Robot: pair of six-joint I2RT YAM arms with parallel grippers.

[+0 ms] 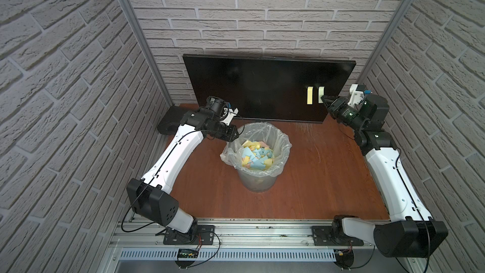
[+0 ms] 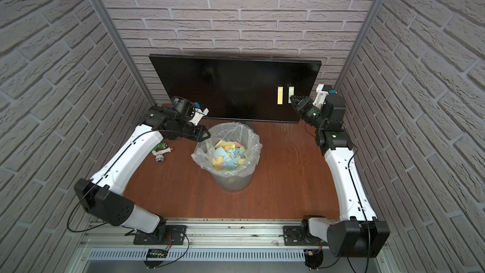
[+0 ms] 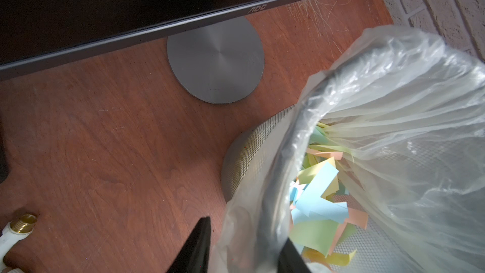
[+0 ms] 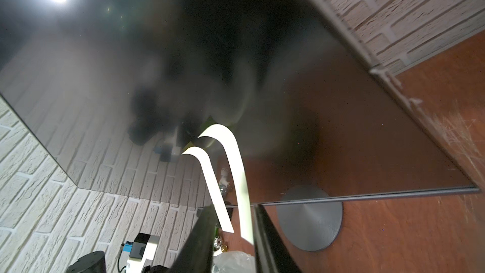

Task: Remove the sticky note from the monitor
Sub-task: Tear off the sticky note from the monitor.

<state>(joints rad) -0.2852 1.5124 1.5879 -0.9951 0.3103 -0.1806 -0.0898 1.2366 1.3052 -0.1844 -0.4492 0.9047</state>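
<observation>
The sticky note [image 1: 320,95] is a thin pale strip on the monitor [image 1: 249,87], low down on the right side of the black screen. In the right wrist view its top end curls away from the glass. A second pale strip [image 1: 309,95] shows just beside it. It may only be the note's mirror picture in the shiny screen; I cannot tell.

The right gripper [image 1: 323,99] is right at the note. Its two black fingers [image 4: 199,240] stand apart, and the note runs between them, close to one finger.

The monitor stands on a round grey foot [image 3: 215,61] at the back of the brown table [image 1: 315,179], in front of a brick wall [image 1: 236,9]. Before the monitor stands a bin [image 1: 258,182] with a clear bag [image 1: 284,140] in it. Blue, yellow, green and pink bits of paper [image 1: 258,157] lie inside.

The left gripper [image 1: 235,134] is well apart from the note. It is clamped on the bin's rim and the bag.
</observation>
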